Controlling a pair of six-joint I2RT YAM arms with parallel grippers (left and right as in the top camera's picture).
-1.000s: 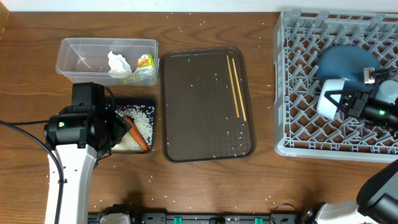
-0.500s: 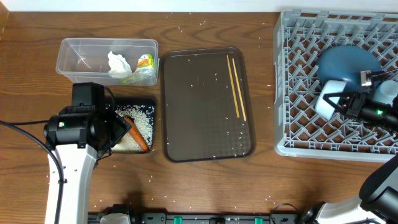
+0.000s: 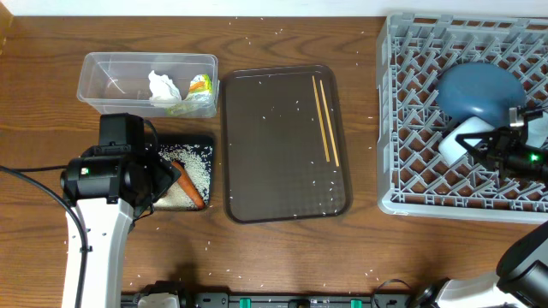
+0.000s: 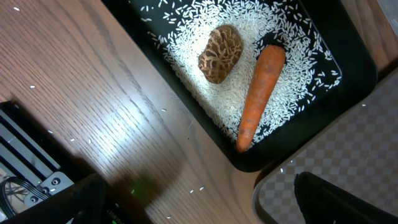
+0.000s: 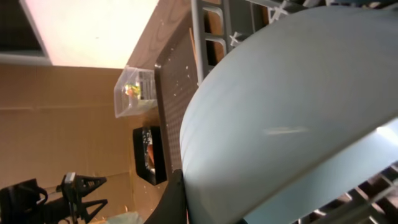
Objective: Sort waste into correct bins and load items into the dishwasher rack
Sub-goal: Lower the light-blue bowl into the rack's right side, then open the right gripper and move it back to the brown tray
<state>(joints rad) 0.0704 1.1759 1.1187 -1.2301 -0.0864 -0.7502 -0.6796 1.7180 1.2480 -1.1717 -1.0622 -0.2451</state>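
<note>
While my left hand [image 4: 199, 202] hangs spread and empty above the counter [image 4: 74, 93] beside the black tray [image 4: 351, 68], the orange carrot [image 4: 258, 93] lies slantwise on the white rice [image 4: 186, 31] in that tray, thick end away from me and tapered tip toward the near-right corner. The left wrist view shows a wrinkled brown lump [image 4: 221, 53] just beside it, which my arm hides from overhead. My right hand [image 3: 490, 147] is in the grey rack [image 3: 411, 103] against the smooth white cup [image 3: 454, 141]; whether it grips the cup, I cannot tell.
</note>
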